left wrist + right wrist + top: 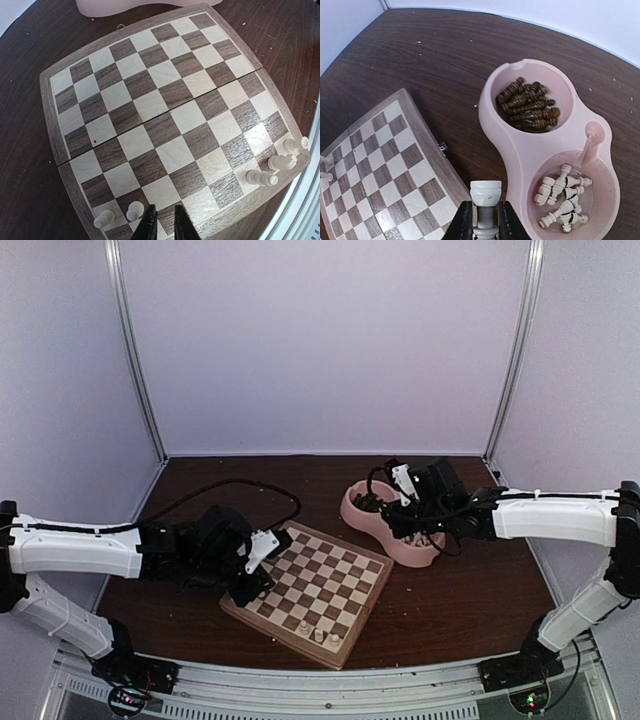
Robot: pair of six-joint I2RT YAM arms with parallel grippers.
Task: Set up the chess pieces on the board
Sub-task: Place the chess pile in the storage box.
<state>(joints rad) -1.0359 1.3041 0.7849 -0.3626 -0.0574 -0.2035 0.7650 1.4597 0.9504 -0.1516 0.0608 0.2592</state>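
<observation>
The right hand is clenched on an upright cream chess piece, apparently a rook, above the worktop between the pink bowl and the board. It is best carried level and lowered squarely onto a back-row square, clear of its neighbours. The left hand is partly open and empty. No writing is legible.

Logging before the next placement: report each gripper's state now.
Left gripper: partly open, nothing seen between its fingers.
Right gripper: closed on a cream chess piece.
</observation>
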